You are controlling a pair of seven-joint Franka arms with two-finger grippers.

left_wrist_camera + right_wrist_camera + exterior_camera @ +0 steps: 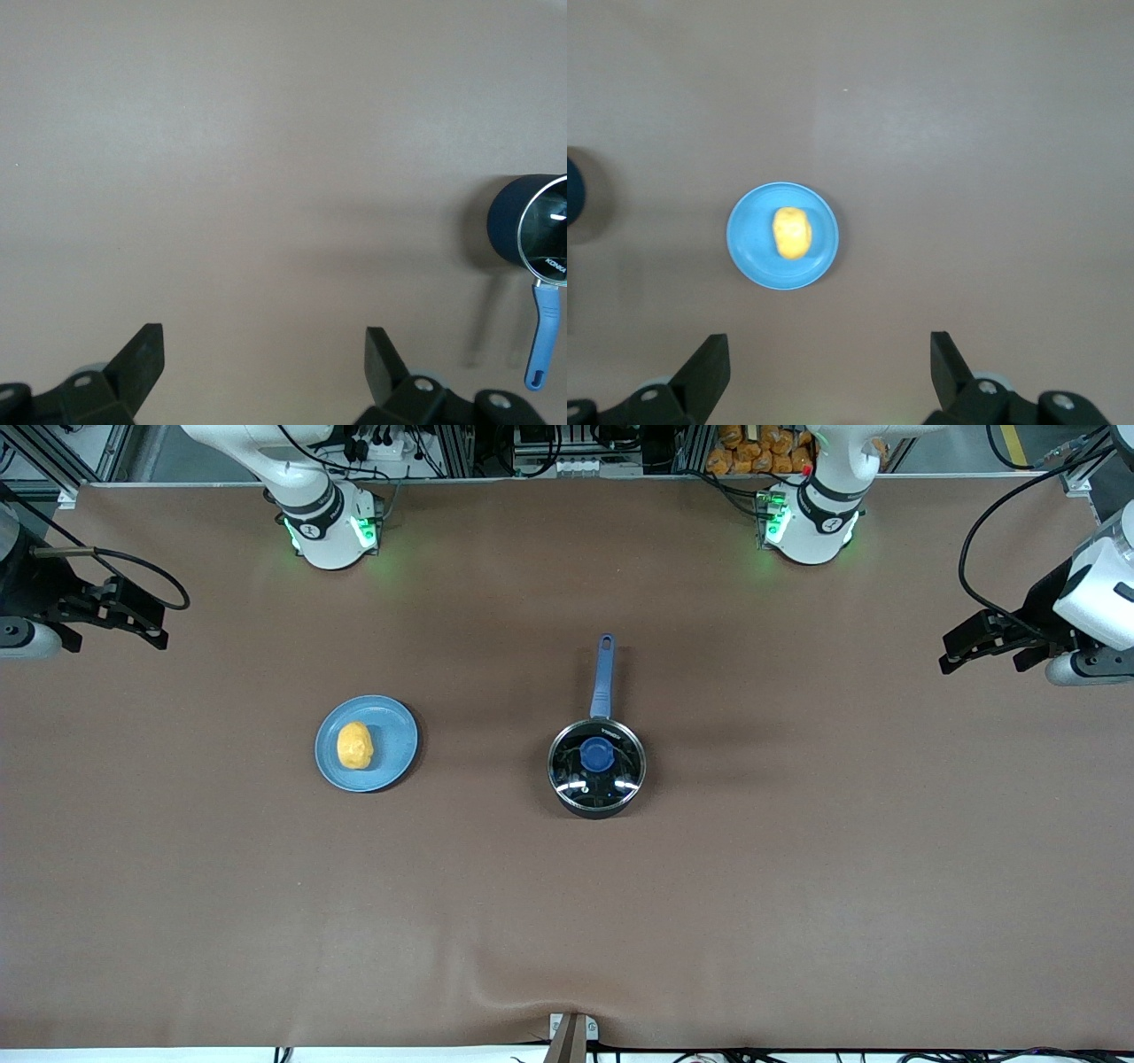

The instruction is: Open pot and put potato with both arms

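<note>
A: Where's everything?

B: The saucepan [596, 769] sits centre frame, glass lid [596, 758] on; the potato [354, 745] lies on the blue plate [400, 731], centre-left. The left gripper [264, 363] and right gripper [829, 367] hover wide open, empty, at the frame's edges.

A: Best approach?

B: Drop straight onto the lid's blue knob [596, 755], pinch, lift vertically.

pot [528, 232] cut by left wrist view's edge — contents hidden under lid [596, 756]

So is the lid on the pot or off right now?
On. The glass lid with its blue knob sits on the pot, covering the opening. Neither gripper is near it.
</note>
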